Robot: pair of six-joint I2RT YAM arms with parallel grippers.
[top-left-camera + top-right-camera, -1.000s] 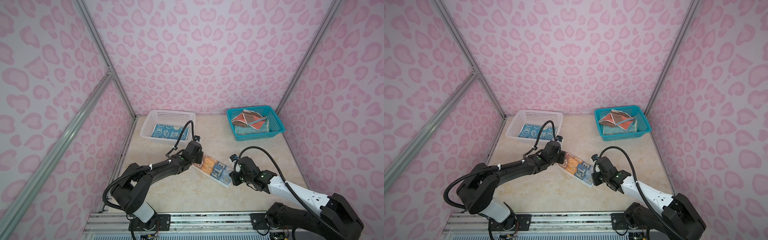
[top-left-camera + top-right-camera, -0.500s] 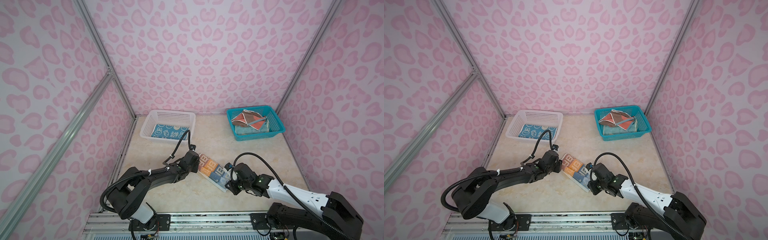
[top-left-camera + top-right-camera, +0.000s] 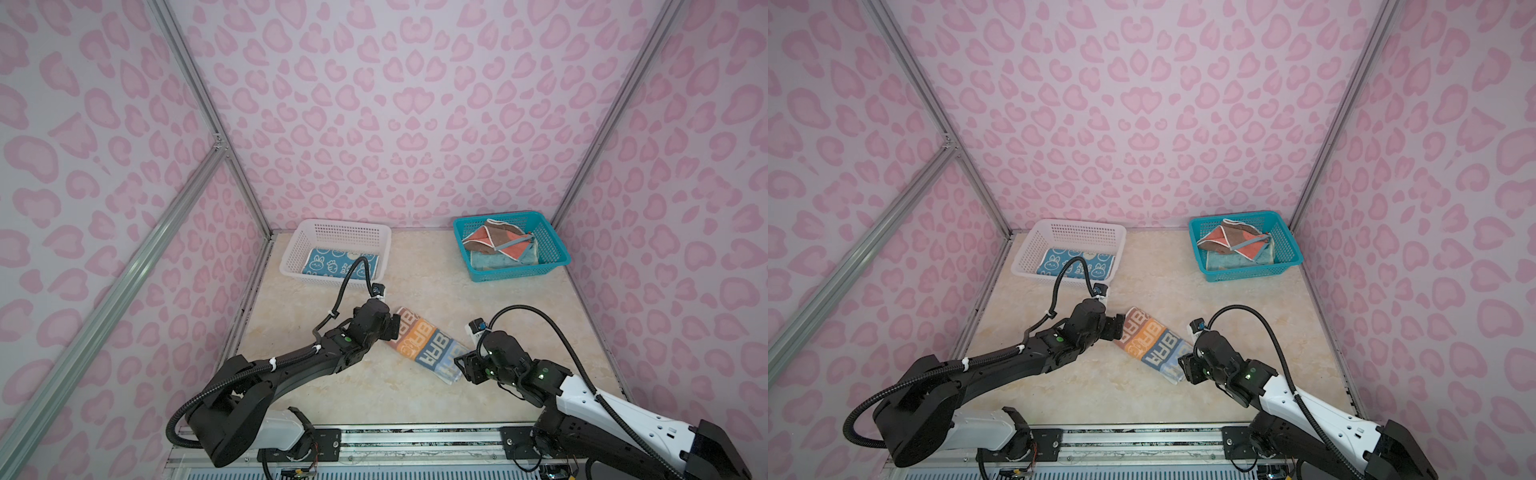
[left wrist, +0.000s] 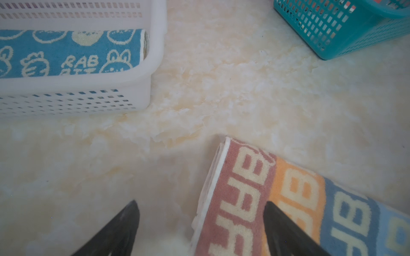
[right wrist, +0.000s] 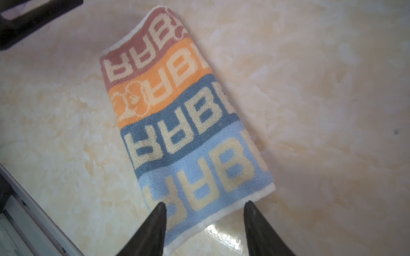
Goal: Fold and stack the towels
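Right wrist view: the lettered towel (image 5: 177,115) lies flat as a long folded strip, slantwise on the tabletop (image 3: 415,395) between the two arms. The right end effector (image 5: 205,203) stands open astride its pale-blue end, with hold of nothing. The left end effector (image 4: 199,202) is also open and empty, one finger over the pink end and the other over bare tabletop. Principal risk, as judged: the pink end shows its layers slightly offset, so a pinch taking only the top layer would peel the fold open instead of doubling the strip. A second risk is that, with both end effectors working on one short strip, bringing the ends together could bring the fingers into contact. Uneven pull would also skew the edges. The rabbit towel (image 3: 332,266) lies folded in the white basket (image 3: 291,253), whose near wall stands between the strip and that stack. The left arm's cable (image 3: 351,266) arches over that wall in both top views and may snag. The teal basket (image 3: 557,257), well apart, holds the orange-brown towel (image 3: 494,245) lying crumpled on the teal towel (image 3: 498,261), both not yet dealt with.
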